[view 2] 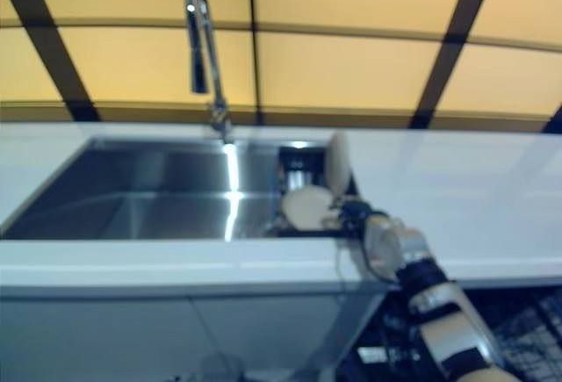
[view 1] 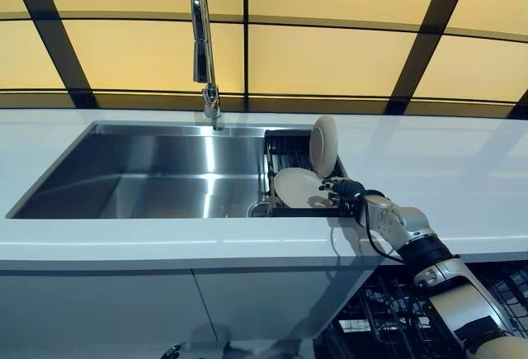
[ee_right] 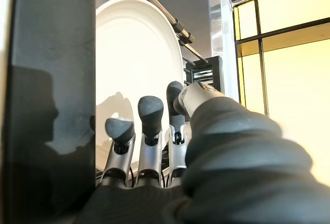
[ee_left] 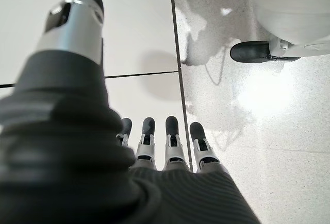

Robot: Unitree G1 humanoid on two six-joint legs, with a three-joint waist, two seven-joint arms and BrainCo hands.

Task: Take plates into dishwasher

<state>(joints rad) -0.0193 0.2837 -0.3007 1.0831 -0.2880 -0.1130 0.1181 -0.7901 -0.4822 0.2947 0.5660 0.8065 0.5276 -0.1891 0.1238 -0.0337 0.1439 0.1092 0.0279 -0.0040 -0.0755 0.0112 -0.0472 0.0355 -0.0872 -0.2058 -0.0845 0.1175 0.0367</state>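
Two white plates sit in a dark rack (view 1: 280,141) at the right end of the sink. One plate (view 1: 323,146) stands upright; the nearer plate (view 1: 297,187) leans lower, towards the sink's front. My right hand (view 1: 346,189) reaches over the counter's front edge to the nearer plate's right rim. In the right wrist view its fingers (ee_right: 149,117) stretch straight along the face of the white plate (ee_right: 134,59), with the thumb beside them, nearly closed. My left hand (ee_left: 170,147) hangs low over the floor, fingers straight and holding nothing.
A steel sink (view 1: 148,177) with a tall tap (view 1: 202,45) is set in the white counter (view 1: 445,177). Below the counter at the right, a dishwasher's wire rack (view 1: 388,309) shows under my right arm. Yellow panels line the back wall.
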